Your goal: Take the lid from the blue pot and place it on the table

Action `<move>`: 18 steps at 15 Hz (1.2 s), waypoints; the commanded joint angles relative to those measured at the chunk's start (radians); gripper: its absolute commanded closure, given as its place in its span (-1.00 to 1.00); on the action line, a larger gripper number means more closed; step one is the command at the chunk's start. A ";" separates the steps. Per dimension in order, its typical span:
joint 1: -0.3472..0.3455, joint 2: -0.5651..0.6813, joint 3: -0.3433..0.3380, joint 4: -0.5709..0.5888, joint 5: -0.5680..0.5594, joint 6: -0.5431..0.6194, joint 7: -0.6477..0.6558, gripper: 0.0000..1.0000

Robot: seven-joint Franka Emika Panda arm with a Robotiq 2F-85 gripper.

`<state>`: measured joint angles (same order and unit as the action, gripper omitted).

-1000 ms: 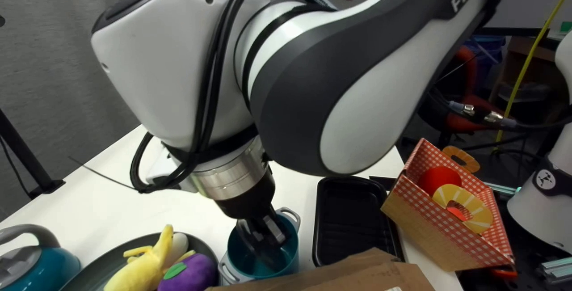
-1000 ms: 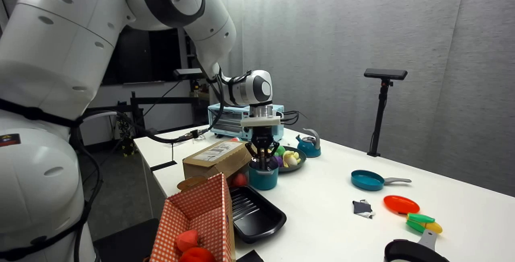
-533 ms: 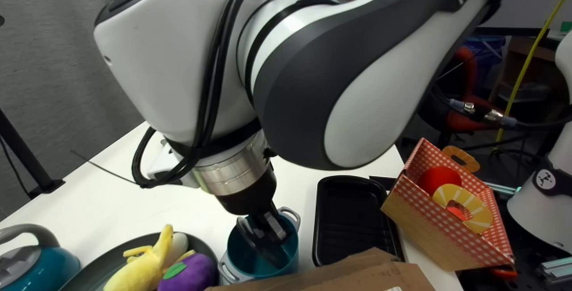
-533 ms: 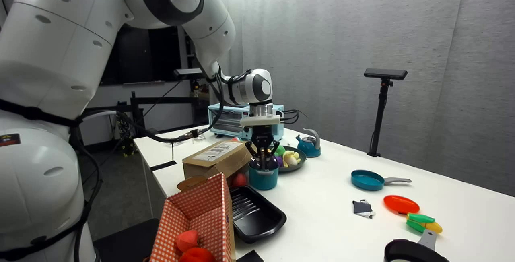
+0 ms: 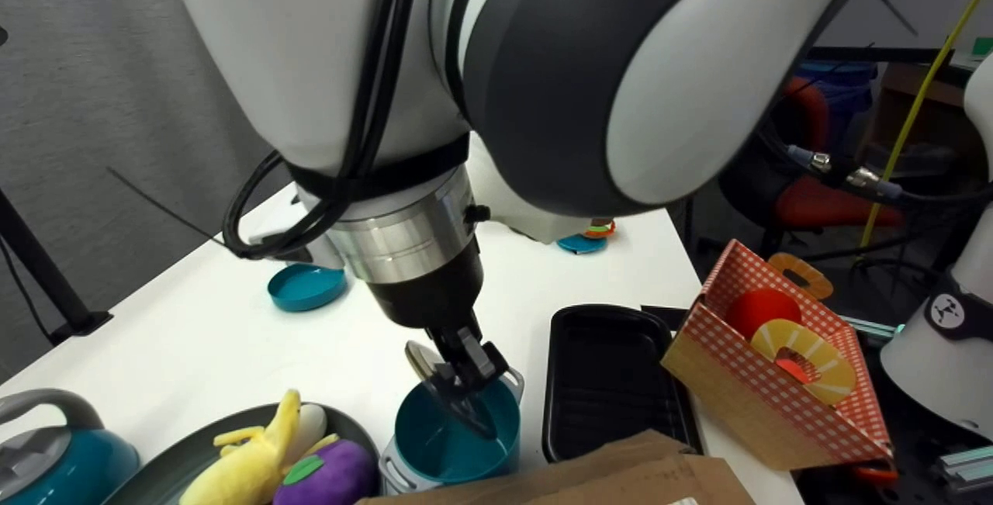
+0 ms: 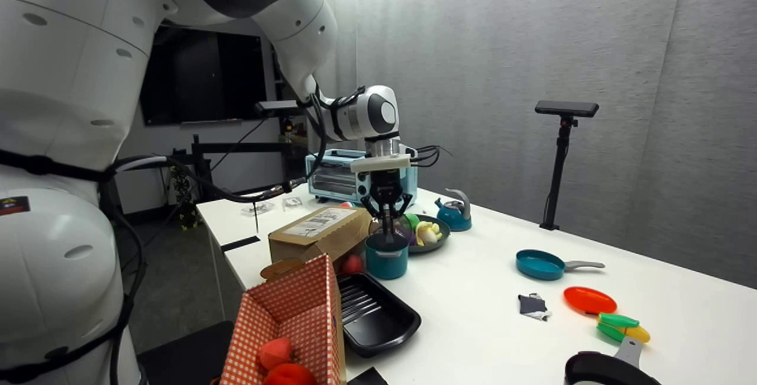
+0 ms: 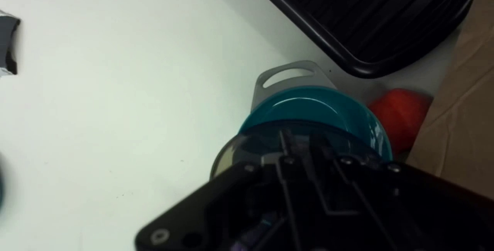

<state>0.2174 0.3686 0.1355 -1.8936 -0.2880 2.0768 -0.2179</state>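
The lid (image 5: 470, 410) is dark and see-through with a metal rim. My gripper (image 5: 464, 382) is shut on it and holds it tilted above the blue pot (image 5: 415, 431). The pot stands on the white table (image 6: 467, 296) with its teal inside showing. In an exterior view the lid (image 6: 403, 229) shows around the fingers, over the pot (image 6: 387, 265). In the wrist view the lid (image 7: 247, 143) covers part of the pot (image 7: 308, 104), and the gripper (image 7: 303, 139) hides the rest of the lid. The grip point itself is dark and blurred.
A black tray (image 5: 621, 381) and a cardboard box (image 6: 319, 232) stand close to the pot. A grey pan (image 5: 167, 458) with plush food, a kettle (image 6: 454, 217), a checkered box (image 5: 776, 381), a shallow teal pan (image 6: 539, 265) and a red disc (image 6: 589, 300) are also there.
The gripper has risen from inside the pot's opening, bringing the tilted lid up with it. The pot has stayed on the table.
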 commanded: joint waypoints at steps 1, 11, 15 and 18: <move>-0.005 -0.090 -0.008 -0.060 -0.038 0.006 0.043 0.93; -0.050 -0.278 -0.047 -0.197 -0.066 0.017 0.136 0.93; -0.095 -0.348 -0.075 -0.264 -0.066 0.023 0.161 0.93; -0.135 -0.386 -0.100 -0.301 -0.061 0.022 0.167 0.93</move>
<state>0.1172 0.0528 0.0493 -2.1259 -0.3276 2.0790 -0.0831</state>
